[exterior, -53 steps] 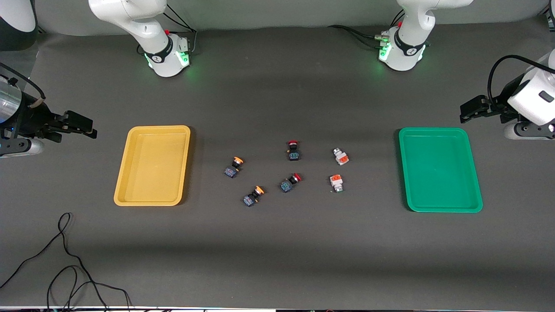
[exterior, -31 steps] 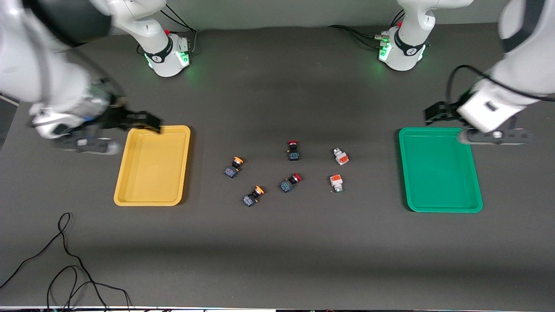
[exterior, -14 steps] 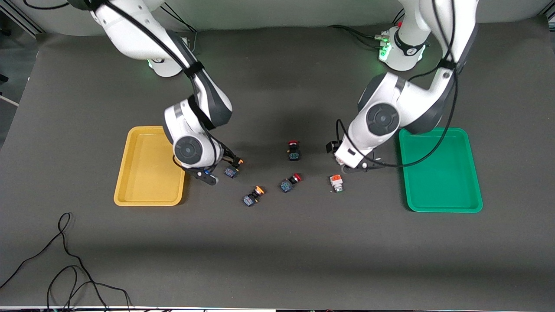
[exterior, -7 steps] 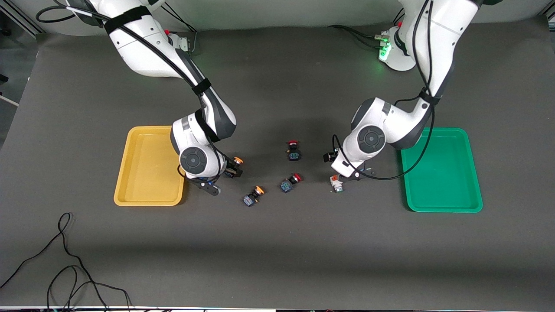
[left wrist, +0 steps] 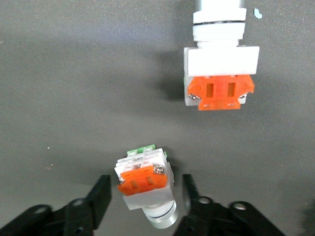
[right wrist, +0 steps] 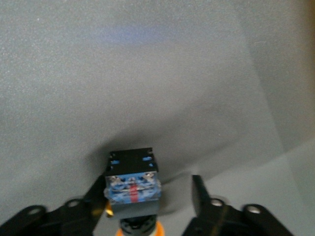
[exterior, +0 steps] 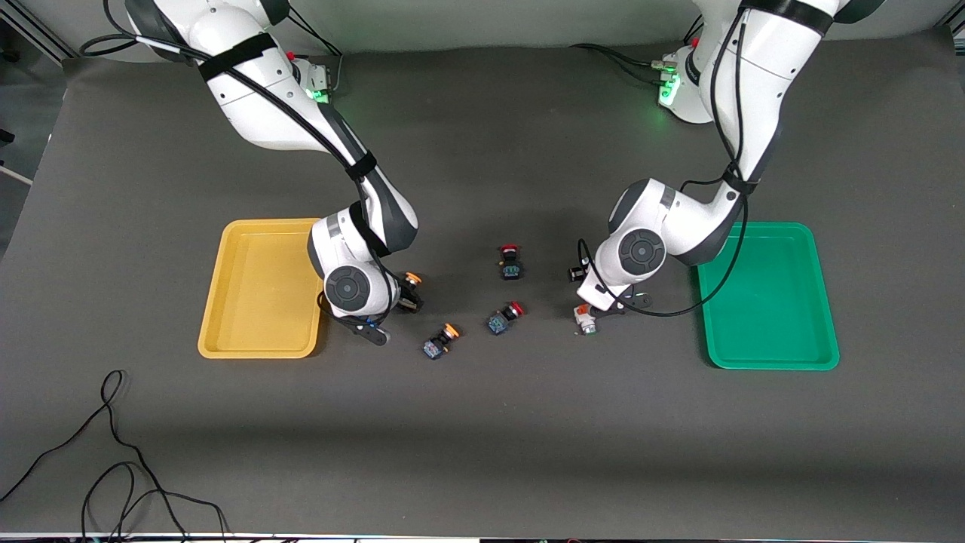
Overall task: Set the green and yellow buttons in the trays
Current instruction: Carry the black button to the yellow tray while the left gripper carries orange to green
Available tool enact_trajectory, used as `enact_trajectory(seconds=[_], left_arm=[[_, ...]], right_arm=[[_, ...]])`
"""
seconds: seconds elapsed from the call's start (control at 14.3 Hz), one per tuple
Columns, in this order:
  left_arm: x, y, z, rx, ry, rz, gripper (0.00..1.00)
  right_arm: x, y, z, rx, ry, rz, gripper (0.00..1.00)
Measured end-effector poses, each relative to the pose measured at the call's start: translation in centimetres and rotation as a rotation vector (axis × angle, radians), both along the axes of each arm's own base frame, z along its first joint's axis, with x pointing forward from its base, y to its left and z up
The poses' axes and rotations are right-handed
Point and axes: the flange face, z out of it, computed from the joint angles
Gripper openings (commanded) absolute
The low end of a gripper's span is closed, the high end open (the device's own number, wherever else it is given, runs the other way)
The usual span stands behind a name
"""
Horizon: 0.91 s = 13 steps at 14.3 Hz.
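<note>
My right gripper is open and low at the table, its fingers either side of a black button with an orange-yellow cap and blue base, which lies against one finger. My left gripper is open, its fingers either side of a white-grey button with an orange block. The second white-grey button lies just ahead. In the front view one white-grey button shows; the arm hides the other. A second orange-capped button lies nearer the front camera. The yellow tray and the green tray hold nothing.
Two black red-capped switches lie between the two grippers. A loose black cable lies near the front edge toward the right arm's end. The grey mat covers the table.
Both arms swung in from the table's ends and came down over the buttons. In the last half second each gripper settled a little lower around its button. No button has moved.
</note>
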Motion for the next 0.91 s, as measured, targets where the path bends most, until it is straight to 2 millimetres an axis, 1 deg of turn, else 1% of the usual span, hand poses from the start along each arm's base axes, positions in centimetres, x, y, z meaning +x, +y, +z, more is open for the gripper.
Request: enact_trajectory(seconds=[0.07,0.21,0.28,0.35,0.42,0.49,0.56,0.63,0.7,0.77,0.84,0.91], left_arm=[[0.0,0.0,0.0,0.000,-0.001,0.001,0.11],[0.2,0.0,0.2,-0.001,-0.004,0.002,0.11],[0.3,0.0,0.4,-0.002,-0.008,0.004,0.11],[0.7,0.1,1.0,0.001,-0.006,0.006,0.11],[1.2,0.7,2.3,0.013,0.008,0.008,0.11],[2.0,1.9,4.1,0.026,0.026,0.005,0.11],[2.9,3.8,6.4,0.033,0.041,-0.005,0.11],[3.8,6.5,8.8,0.035,0.053,-0.017,0.11],[4.5,9.8,10.8,0.032,0.066,-0.030,0.11],[5.2,13.3,12.2,0.023,0.074,-0.043,0.11],[5.8,16.8,12.9,0.014,0.072,-0.058,0.11],[6.2,20.1,12.7,0.017,0.070,-0.078,0.11]], right_arm=[[0.2,0.1,0.2,0.003,-0.005,-0.001,0.00],[0.7,0.1,0.9,0.008,-0.019,-0.005,0.00],[1.2,0.0,1.7,0.014,-0.034,-0.009,0.00],[1.9,-0.4,3.1,0.018,-0.054,-0.018,0.00],[2.7,-0.9,5.3,0.023,-0.073,-0.028,0.00],[3.5,-1.6,8.3,0.031,-0.094,-0.039,0.00],[4.1,-2.4,11.9,0.040,-0.112,-0.050,0.00],[4.3,-3.3,16.0,0.050,-0.121,-0.060,0.00],[4.3,-4.5,20.2,0.058,-0.124,-0.071,0.00],[3.9,-5.9,24.3,0.065,-0.121,-0.076,0.00],[3.4,-7.9,28.3,0.072,-0.111,-0.070,0.00],[2.8,-10.3,31.7,0.079,-0.093,-0.055,0.00]])
